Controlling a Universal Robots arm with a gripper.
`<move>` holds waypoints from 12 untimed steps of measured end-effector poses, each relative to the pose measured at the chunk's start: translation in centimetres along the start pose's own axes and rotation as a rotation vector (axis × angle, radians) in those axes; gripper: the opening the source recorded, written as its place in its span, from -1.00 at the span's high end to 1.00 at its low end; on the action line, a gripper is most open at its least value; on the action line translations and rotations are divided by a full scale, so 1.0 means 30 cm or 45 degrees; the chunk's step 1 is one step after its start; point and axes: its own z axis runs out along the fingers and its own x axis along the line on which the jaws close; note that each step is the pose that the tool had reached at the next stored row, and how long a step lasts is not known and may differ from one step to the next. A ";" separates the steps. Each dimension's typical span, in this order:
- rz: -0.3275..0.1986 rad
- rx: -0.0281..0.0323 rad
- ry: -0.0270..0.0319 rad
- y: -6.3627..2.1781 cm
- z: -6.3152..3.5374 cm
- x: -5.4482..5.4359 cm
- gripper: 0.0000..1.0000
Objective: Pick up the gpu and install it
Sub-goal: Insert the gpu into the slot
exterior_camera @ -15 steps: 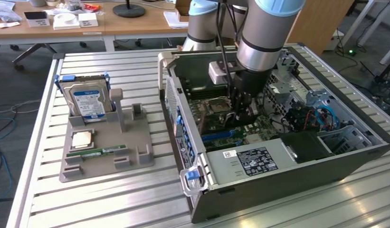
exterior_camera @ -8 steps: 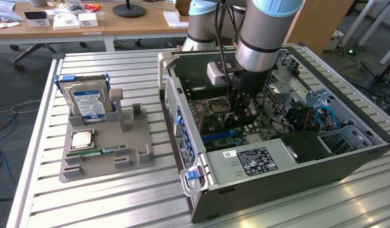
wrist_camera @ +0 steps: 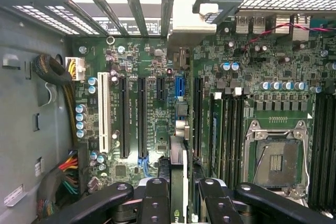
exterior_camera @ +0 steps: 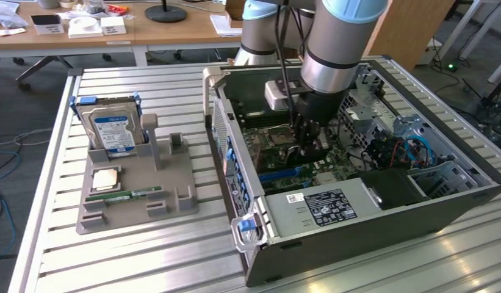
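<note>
Currently: hand [exterior_camera: 308, 145], closed on gpu [wrist_camera: 178, 161], holds it edge-on inside computer case [exterior_camera: 356, 226] above motherboard [wrist_camera: 157, 61]; install step under way; seating likely calls for alignment over slot [wrist_camera: 140, 116].

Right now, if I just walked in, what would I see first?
A big robot arm reaches down into an open computer case, its gripper pinching the gpu edge-on above the green motherboard. At the exterior view's left, a blue-labelled hard drive stands in a grey holder.

gpu [wrist_camera: 178, 182] between jaws, inside case [exterior_camera: 356, 238]
</note>
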 end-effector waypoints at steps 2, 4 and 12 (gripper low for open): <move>0.000 -0.0002 0.0010 0.006 0.000 0.000 0.47; 0.000 -0.0001 0.0031 0.010 -0.001 0.000 0.47; -0.001 0.0000 0.0046 0.015 0.000 0.002 0.47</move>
